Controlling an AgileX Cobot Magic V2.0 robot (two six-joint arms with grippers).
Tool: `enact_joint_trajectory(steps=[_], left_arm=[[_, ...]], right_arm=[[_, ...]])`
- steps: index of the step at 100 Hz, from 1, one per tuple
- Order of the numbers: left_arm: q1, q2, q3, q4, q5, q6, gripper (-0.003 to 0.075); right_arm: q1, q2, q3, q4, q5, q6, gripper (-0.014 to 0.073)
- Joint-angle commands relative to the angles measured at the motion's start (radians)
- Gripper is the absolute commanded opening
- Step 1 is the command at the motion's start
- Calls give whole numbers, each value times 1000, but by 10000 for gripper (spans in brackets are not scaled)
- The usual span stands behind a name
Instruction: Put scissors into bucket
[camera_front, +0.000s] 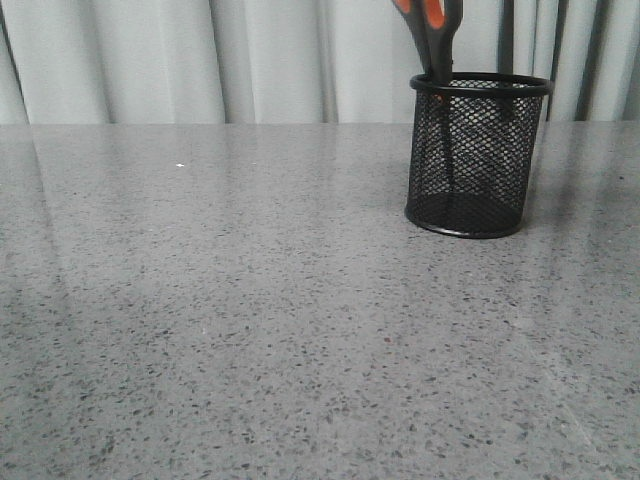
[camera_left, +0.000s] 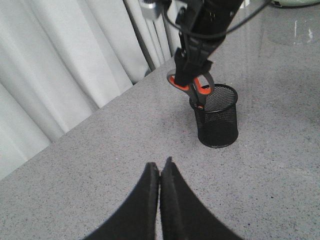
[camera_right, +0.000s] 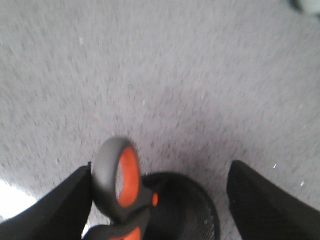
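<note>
The bucket (camera_front: 475, 160) is a black wire-mesh cup standing upright on the grey table, right of the middle. The scissors (camera_front: 430, 30) stand in it blades down, and their grey, orange-lined handles stick out above the rim and lean left. In the right wrist view the handle loop (camera_right: 117, 175) is blurred and rests by one finger, over the bucket's mouth (camera_right: 185, 210). My right gripper (camera_right: 160, 167) is open, its fingers wide apart on either side of the handles. My left gripper (camera_left: 160, 167) is shut on nothing, low over the table and well away from the bucket (camera_left: 217, 122).
A pale curtain (camera_front: 200, 60) hangs behind the table's far edge. A pale green object (camera_left: 295, 2) sits at the table's far side, beyond the right arm (camera_left: 205, 25). The speckled table top (camera_front: 250, 300) stretches left and forward of the bucket.
</note>
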Motion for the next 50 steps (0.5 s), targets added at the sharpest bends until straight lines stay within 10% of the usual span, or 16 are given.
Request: enact_joint_trajectory(steps=[1, 20, 41, 50], left_arm=[[-2, 0, -22, -27, -91, -10, -21], [-2, 0, -22, -25, -171, -69, -21], [-2, -12, -9, 57, -306, -159, -21], [-2, -36, 19, 111, -358, -213, -21]], right_arm=[[-5, -66, -91, -38, -43, 3, 510], [-2, -116, -162, -36, -47, 3, 450], [-2, -203, -156, -36, -24, 3, -69], [-2, -257, -116, -34, -45, 1, -66]])
